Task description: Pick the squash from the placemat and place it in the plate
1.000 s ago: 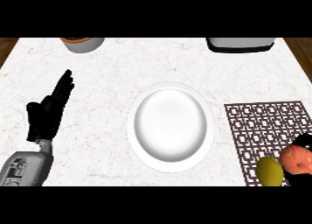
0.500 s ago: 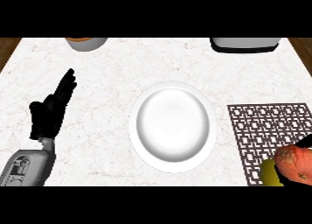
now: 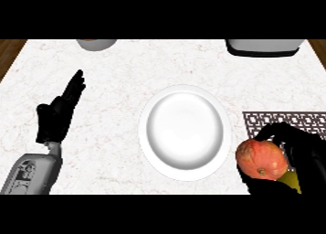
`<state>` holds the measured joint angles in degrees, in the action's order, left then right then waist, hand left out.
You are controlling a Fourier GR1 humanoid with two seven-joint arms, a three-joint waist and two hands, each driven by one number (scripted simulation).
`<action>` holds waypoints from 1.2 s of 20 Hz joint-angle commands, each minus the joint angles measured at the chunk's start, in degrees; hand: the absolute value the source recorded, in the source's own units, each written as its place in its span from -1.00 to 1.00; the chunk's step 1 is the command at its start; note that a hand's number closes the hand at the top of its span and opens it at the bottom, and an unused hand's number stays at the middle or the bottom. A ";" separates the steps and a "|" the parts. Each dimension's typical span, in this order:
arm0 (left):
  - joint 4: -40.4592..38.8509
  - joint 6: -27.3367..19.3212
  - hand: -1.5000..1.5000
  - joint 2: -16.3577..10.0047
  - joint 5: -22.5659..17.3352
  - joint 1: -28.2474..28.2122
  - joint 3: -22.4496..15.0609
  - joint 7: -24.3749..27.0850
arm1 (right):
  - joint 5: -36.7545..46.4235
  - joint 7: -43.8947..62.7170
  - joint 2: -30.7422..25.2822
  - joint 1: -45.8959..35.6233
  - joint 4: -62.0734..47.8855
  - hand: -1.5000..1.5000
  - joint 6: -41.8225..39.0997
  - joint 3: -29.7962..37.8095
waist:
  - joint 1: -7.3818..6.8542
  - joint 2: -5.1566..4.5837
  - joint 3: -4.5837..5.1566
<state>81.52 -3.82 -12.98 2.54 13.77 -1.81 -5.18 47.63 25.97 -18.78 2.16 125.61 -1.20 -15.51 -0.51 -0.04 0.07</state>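
The right hand (image 3: 305, 153) comes in at the counter's near right corner with its black fingers and thumb curled round the squash (image 3: 261, 158), so it is closed on it. One fingertip arches over the top of the squash and the rest of the hand wraps its right side and underside. The squash is orange and round, with a small stem mark facing the near edge. It sits just to the right of the plate's (image 3: 184, 128) right rim, over the near left corner of the placemat (image 3: 286, 119). Whether it rests on the placemat or is held clear of it cannot be told. A yellow-green shape (image 3: 291, 179) shows just below the squash against the hand, and it is the yellow fruit seen beside the squash earlier, now mostly hidden. The placemat, dark with a lattice pattern, lies by the counter's right edge, and the hand hides its near part. The white plate stands in the middle of the counter (image 3: 125, 73), and nothing lies in it. Well apart from it, near the left edge, the left hand (image 3: 57, 116) rests open with straight fingers pointing toward the far edge, holding nothing. Its grey forearm (image 3: 30, 171) enters from the near left corner. At the far edge, a bowl (image 3: 97, 43) shows toward the left corner and a white and dark container (image 3: 263, 46) toward the right corner, both cut off by the view.
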 commanded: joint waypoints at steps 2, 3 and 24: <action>-0.94 0.26 0.00 0.27 -0.11 3.71 0.88 -1.86 | 4.43 4.63 9.22 -13.97 -13.03 1.00 -0.55 -6.99 | -0.46 -0.17 -0.04; -0.32 1.73 0.00 -0.60 -0.77 1.07 1.96 -0.92 | 4.35 3.18 8.74 -10.21 -11.04 1.00 -1.46 -7.43 | 0.19 0.01 -0.06; 0.26 1.91 0.00 1.63 1.53 1.11 1.46 -0.88 | -7.91 5.79 18.76 -36.68 -68.16 -1.00 24.42 -15.14 | -0.57 -0.15 -0.10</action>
<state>81.36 -2.02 -11.98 3.68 15.04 -0.33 -5.76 45.91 32.34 -0.22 -29.57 65.30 17.26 -27.96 -1.28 -0.27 -0.03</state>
